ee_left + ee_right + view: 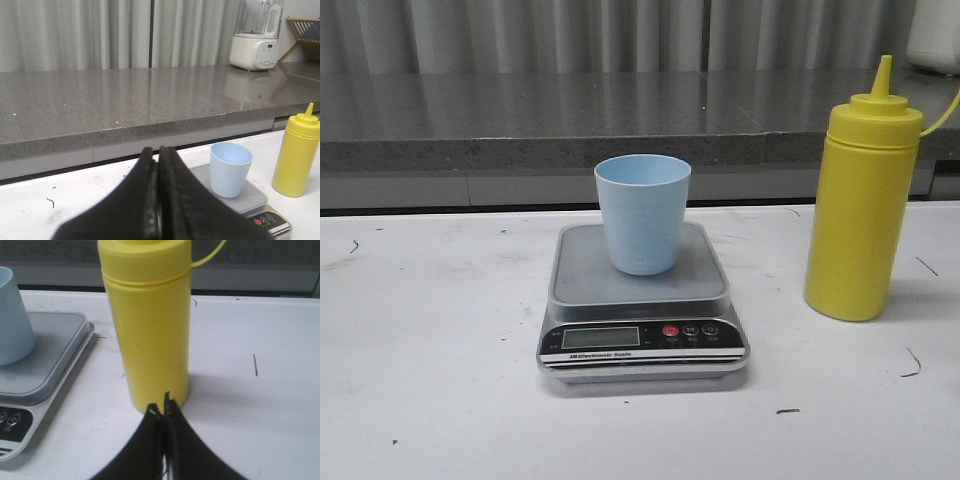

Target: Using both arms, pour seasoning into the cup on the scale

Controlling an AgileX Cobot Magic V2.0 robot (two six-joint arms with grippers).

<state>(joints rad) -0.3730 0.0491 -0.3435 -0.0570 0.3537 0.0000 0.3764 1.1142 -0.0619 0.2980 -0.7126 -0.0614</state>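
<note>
Your left tool [158, 155] is clenched on nothing, its two black fingers pressed flat together with only a thin seam between them. Beyond its tips you see the cup [230, 169] on the scale [257, 200], and farther off to the side the seasoning bottle [297, 152]. Your right tool [162, 412] is likewise clenched and empty, its fingertips meeting just in front of the base of the bottle, near its wall but whether they touch it you cannot tell.

In the front view neither tool shows. The seasoning bottle [861, 200] stands upright on the white worktop [430, 380], its long axis vertical and its cone nozzle pointing straight up. It sits to the right of the scale and apart from it. A thin yellow strap arcs away from its cap toward the right.

The pale blue cup [642, 212] stands upright with its open mouth up, resting on the silver-grey platform of the scale [642, 305], set toward the back of the platform and roughly centred side to side. The scale's black front panel faces you, with an LCD window, one red button and two dark buttons beside it. A white strip under the display carries small print that seems to read "Electronic Scale"; the first characters are too small to make out, and the display shows no legible digits.

Behind the worktop runs a grey speckled counter [125, 105] with a white blender [256, 35] on it and pale curtains [100, 32] behind.
</note>
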